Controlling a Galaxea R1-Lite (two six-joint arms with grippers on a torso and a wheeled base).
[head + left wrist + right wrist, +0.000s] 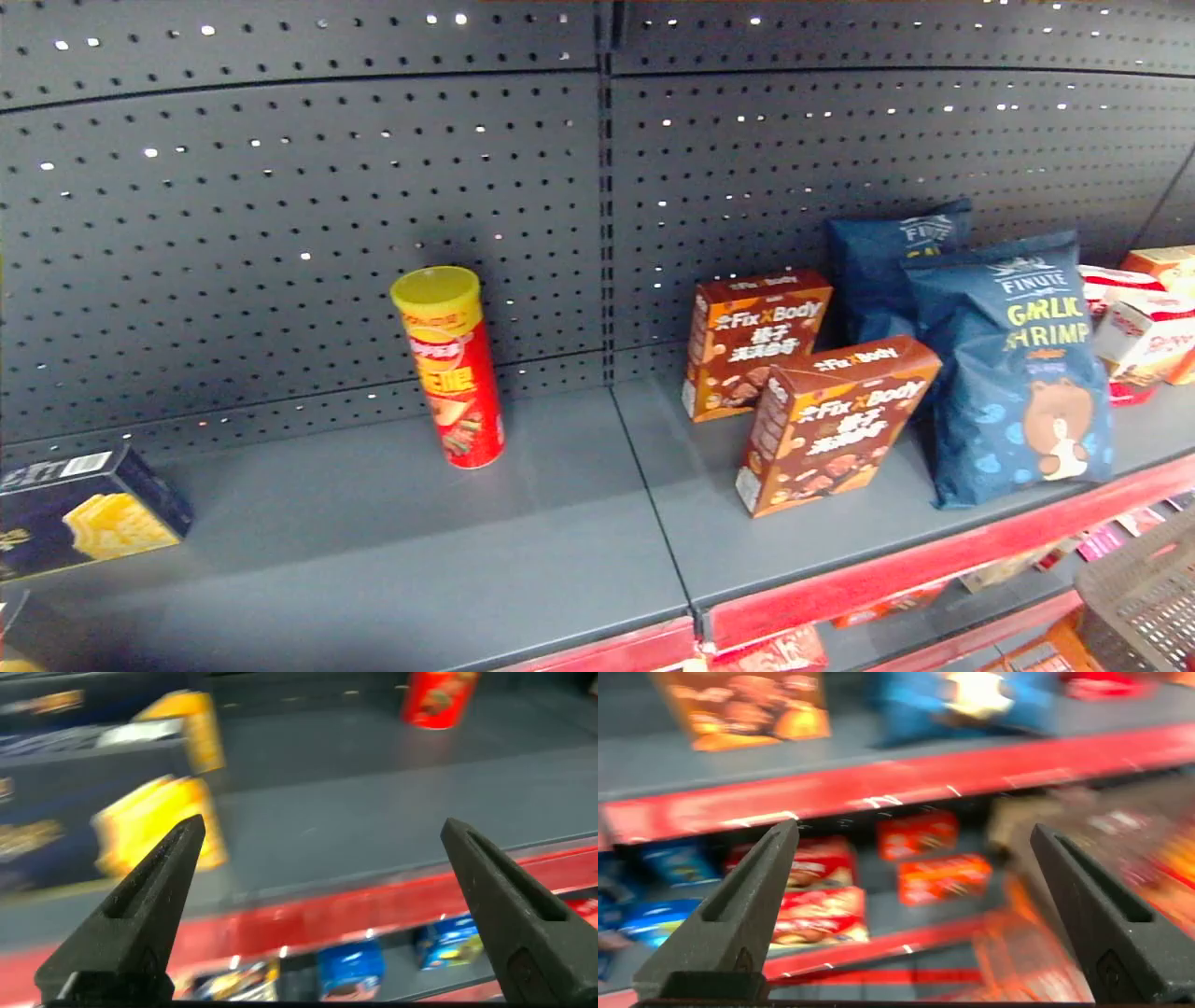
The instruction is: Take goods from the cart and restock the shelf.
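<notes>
Head view is showing the gray shelf (373, 523) with a tall red can (453, 369) standing up near the middle. Two brown boxes (826, 425) are standing to its right, one in front of the other, and two blue bags (1013, 373) are leaning beside them. A dark box (89, 513) is lying at the far left. Down in the right corner a gray basket (1144, 597) is poking in; I am guessing it is part of the cart, and what is inside it is hidden. Left wrist view is showing the left claw (322, 826) spread wide and holding nothing, out in front of the shelf's red edge (299, 919), with the dark box just past that edge and the red can far back. Right wrist view is showing the right claw (913, 829) spread wide too and holding nothing, also out in front of the red edge, with a brown box and a blue bag on the shelf past it and red packs (948, 877) sitting on the shelf below. The basket is sitting low on the robot's right side, so the right claw is looking like the nearer one to dip in for the next thing. Which way the goods are lying in there I cannot tell.
</notes>
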